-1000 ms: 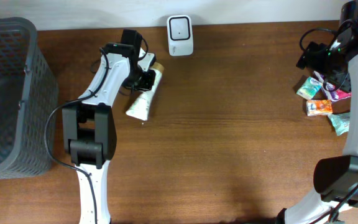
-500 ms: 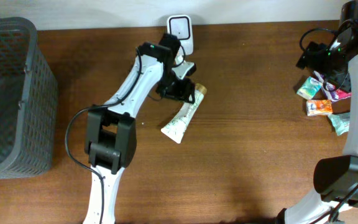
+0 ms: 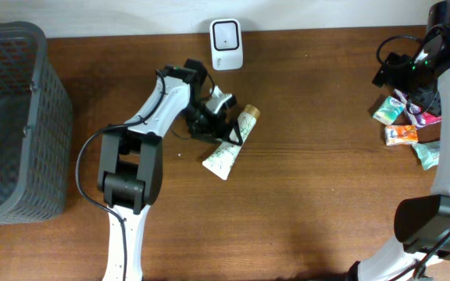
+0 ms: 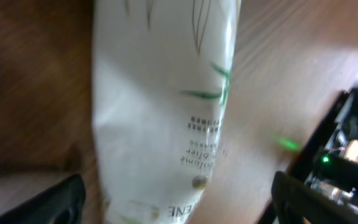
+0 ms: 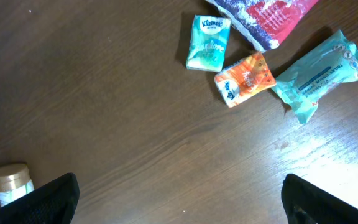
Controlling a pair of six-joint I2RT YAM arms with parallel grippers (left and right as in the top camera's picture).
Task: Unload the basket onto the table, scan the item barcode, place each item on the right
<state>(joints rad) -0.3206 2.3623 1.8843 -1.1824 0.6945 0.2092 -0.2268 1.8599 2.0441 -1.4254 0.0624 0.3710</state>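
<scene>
- Pulled back from the scanner [image 3: 226,33], the left gripper [image 3: 213,123] now sits lower on the table [image 3: 311,195], toward 7 o'clock of where it was half a second ago, and its jaws have spread.
- Its fingers stand wide apart on either side of the white tube [image 3: 226,150]. In the wrist view they flank the tube without pinching it.
- That tube lies flat on the wood, gold cap [image 3: 250,114] pointing to 1 o'clock and crimped end to 7 o'clock. It rests where it was half a second ago, and the scanner stands apart from it at 12 o'clock.
- At the 3 o'clock edge the right gripper [image 5: 179,202] hangs with its jaws fully spread and nothing between them.
- Below it lie a teal tissue pack [image 5: 207,42], an orange pack [image 5: 245,79], a blue-green wipes pack [image 5: 321,74] and a purple-and-red packet [image 5: 260,15].
- A grey mesh basket [image 3: 53,140] fills the 9 o'clock side.
</scene>
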